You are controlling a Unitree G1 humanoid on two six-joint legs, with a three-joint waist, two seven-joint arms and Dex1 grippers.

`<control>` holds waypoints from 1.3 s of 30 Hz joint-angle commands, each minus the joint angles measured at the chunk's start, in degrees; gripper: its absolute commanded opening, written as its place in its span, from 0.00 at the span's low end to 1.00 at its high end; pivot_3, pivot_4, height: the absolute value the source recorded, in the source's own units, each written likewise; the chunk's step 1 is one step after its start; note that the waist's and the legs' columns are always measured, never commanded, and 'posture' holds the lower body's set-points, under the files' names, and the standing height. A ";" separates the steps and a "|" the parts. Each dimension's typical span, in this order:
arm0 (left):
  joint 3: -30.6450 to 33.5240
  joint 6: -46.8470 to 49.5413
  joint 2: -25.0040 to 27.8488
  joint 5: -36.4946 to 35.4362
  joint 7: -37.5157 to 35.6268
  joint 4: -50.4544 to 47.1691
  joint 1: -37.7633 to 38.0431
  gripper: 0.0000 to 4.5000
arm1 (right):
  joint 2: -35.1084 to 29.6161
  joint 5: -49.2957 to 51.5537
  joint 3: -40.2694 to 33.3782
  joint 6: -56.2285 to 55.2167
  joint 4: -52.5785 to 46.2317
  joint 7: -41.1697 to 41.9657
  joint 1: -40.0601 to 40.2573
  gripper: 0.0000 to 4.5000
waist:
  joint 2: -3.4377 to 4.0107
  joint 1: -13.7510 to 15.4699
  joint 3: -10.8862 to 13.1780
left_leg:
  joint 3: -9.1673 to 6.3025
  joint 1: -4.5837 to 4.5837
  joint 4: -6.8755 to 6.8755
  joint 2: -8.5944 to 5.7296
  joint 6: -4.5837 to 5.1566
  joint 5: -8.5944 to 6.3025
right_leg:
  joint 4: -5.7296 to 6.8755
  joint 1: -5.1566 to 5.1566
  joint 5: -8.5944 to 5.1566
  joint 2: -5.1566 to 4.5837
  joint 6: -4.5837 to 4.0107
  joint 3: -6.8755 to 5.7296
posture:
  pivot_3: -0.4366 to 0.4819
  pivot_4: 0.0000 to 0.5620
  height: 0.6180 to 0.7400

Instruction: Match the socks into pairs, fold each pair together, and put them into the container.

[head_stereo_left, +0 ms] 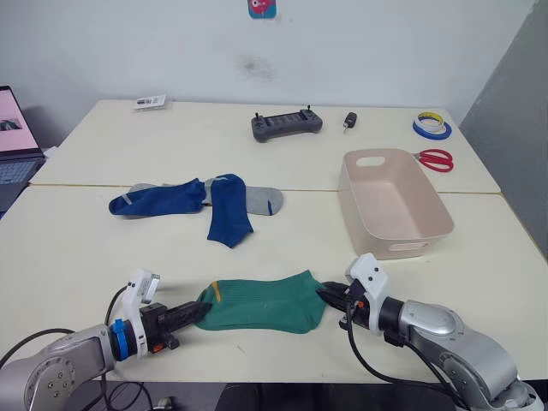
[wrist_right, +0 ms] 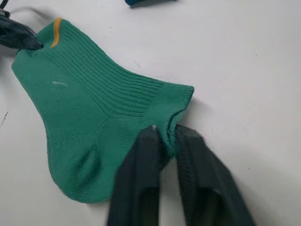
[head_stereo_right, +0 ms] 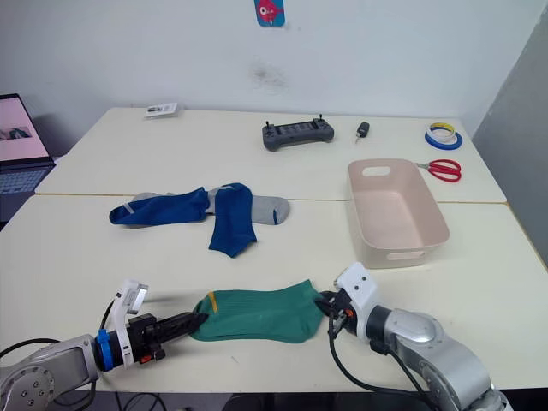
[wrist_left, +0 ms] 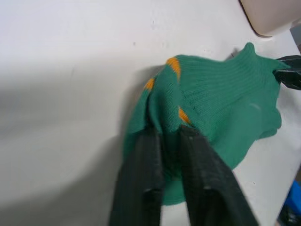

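Holding: left gripper (head_stereo_left: 199, 313) and right gripper (head_stereo_left: 329, 296) each pinched an end of the green socks (head_stereo_left: 261, 303), flat at the table's near edge.
Container (head_stereo_left: 358, 205): empty.
Left: blue socks (head_stereo_left: 193, 204) and grey sock (head_stereo_left: 265, 199) unpaired; nothing binned.

Silver-grey arms, black fingers (head_stereo_left: 184, 315), white wrist brackets, blue ring on left wrist, black cables

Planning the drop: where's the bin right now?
In the left eye view the bin sits on the robot's right side of the table, beyond the right gripper, with red scissors just behind it.
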 commanded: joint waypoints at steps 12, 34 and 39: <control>4.68 -11.38 7.48 1.08 -7.64 -7.13 -4.35 0.44 | -5.10 2.66 -2.68 -5.52 -5.59 8.20 -4.79 0.52 | -0.02 0.32 0.00 | -0.02 -0.02 0.03 -0.03 0.00 0.00 | -0.04 0.03 0.00 0.00 0.01 -0.07 | 0.48 0.27 1.00; -22.57 -23.69 9.74 26.45 -11.09 1.93 -7.15 0.00 | -5.62 -12.00 10.03 -11.75 8.98 9.71 -4.57 0.01 | 0.08 0.10 -0.04 | 0.02 0.03 0.05 -0.01 0.01 -0.01 | -0.03 0.06 0.00 0.03 0.00 0.02 | 0.48 0.27 1.00; -20.19 -25.97 8.72 23.92 -12.92 0.32 -6.88 0.00 | -5.42 -8.04 4.77 -17.67 4.39 11.92 -2.42 0.01 | 0.14 -0.03 -0.08 | 0.02 0.09 0.03 0.00 0.02 -0.01 | -0.01 0.12 0.00 0.04 0.00 0.01 | 0.48 0.27 1.00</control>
